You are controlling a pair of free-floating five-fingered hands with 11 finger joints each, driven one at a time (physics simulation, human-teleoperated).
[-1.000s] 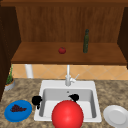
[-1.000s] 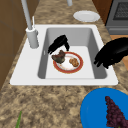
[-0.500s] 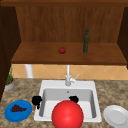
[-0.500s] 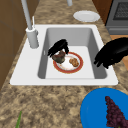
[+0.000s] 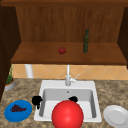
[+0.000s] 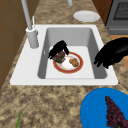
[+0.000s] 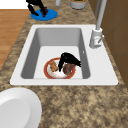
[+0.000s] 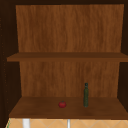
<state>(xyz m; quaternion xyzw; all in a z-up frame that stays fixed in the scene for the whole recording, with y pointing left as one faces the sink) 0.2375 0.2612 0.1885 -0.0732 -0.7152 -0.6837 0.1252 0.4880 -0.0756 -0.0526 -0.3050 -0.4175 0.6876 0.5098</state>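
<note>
A: Right now, where are my hands?

B: My right hand (image 6: pixel 58 50) sits in the middle of the left side frame, down inside the sink (image 6: pixel 32 75). Its fingers are curled over a dark piece of food (image 6: pixel 59 58) at the left edge of a red-rimmed plate (image 6: pixel 75 70). The hand is still open, not yet closed on the food. My left hand (image 6: pixel 113 52) hangs at the right of that frame, above the sink's rim, fingers loosely bent and holding nothing.

A: What is in the containers?

B: The red-rimmed plate lies flat on the sink floor. It carries the dark piece and a brown piece (image 6: pixel 74 62) just beside it, towards the plate's middle. A blue plate (image 6: pixel 92 112) at the lower right of the frame, on the surface, holds a bunch of dark grapes (image 6: pixel 114 112). A white plate (image 6: pixel 86 16) at the top of the frame holds nothing I can see.

A: What could go wrong?

B: I think a shallow hold on the dark piece could let it slip out and fall back onto the plate. A sideways pull might also knock the brown piece or slide the plate. The sink wall and the faucet (image 6: pixel 32 35) stand near, so a careless lift could strike them.
</note>
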